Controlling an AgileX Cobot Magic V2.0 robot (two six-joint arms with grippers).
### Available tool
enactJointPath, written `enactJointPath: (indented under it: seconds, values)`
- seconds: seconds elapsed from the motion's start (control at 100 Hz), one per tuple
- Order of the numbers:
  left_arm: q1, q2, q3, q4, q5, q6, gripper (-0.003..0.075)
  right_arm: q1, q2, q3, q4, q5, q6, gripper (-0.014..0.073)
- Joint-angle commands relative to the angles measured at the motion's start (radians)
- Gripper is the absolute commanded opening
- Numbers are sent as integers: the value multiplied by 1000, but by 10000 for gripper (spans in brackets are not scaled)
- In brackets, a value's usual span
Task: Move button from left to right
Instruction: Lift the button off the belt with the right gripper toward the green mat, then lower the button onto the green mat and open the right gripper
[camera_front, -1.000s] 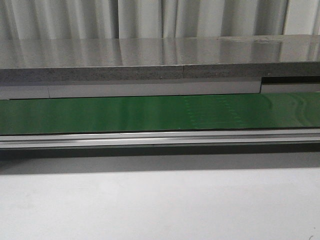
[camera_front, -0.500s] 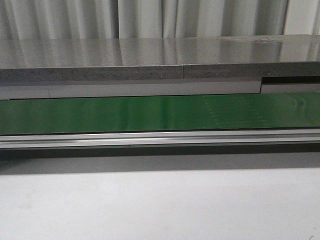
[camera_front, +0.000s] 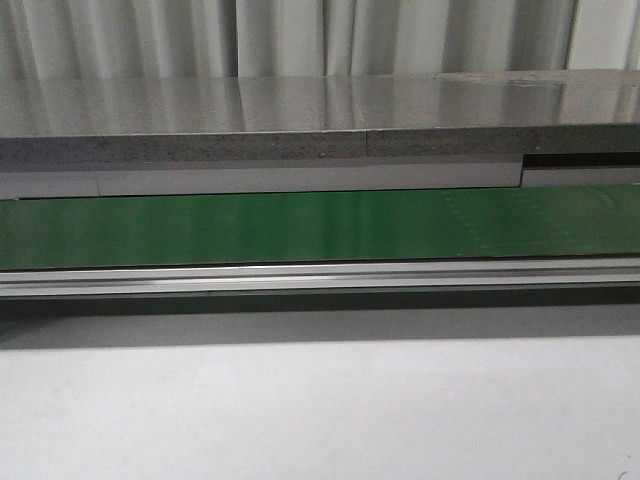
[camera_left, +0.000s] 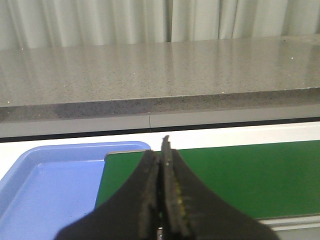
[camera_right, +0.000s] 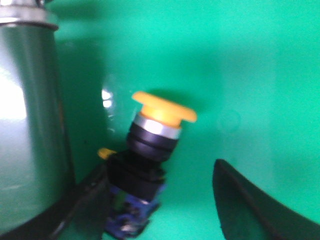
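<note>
In the right wrist view the button (camera_right: 164, 111) stands tilted on a bright green surface (camera_right: 250, 75), yellow-orange cap up, silvery collar and black body below. My right gripper (camera_right: 160, 202) is open around it. The button's body lies against one finger (camera_right: 82, 205), while the other finger (camera_right: 245, 200) is well apart from it. My left gripper (camera_left: 162, 150) is shut on nothing, hovering over the end of the green belt (camera_left: 250, 175). Neither gripper nor the button shows in the front view.
A dark metal cylinder with a silvery rim rises close beside the button. A blue tray (camera_left: 45, 190) sits at the belt's end under my left gripper. The green belt (camera_front: 300, 228) runs across the front view, a grey stone counter (camera_front: 300, 120) behind it and a white table (camera_front: 320, 410) in front.
Faint stitch marks on the green belt have drifted to the right across the front view. Nothing else there has moved.
</note>
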Motion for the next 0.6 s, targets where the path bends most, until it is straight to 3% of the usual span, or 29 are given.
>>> enactJointPath:
  seconds: [0.0, 0.3, 0.59]
  values:
    - [-9, 5, -28, -8, -82, -5, -21, -5, -55, -29, 2, -18, -5, 492]
    - [-9, 5, -28, -8, -82, -5, -21, -5, -122, -30, 24, -44, 2, 489]
    - [-9, 5, -28, -8, -82, -5, -21, 21, -294, -30, 216, -104, -5, 489]
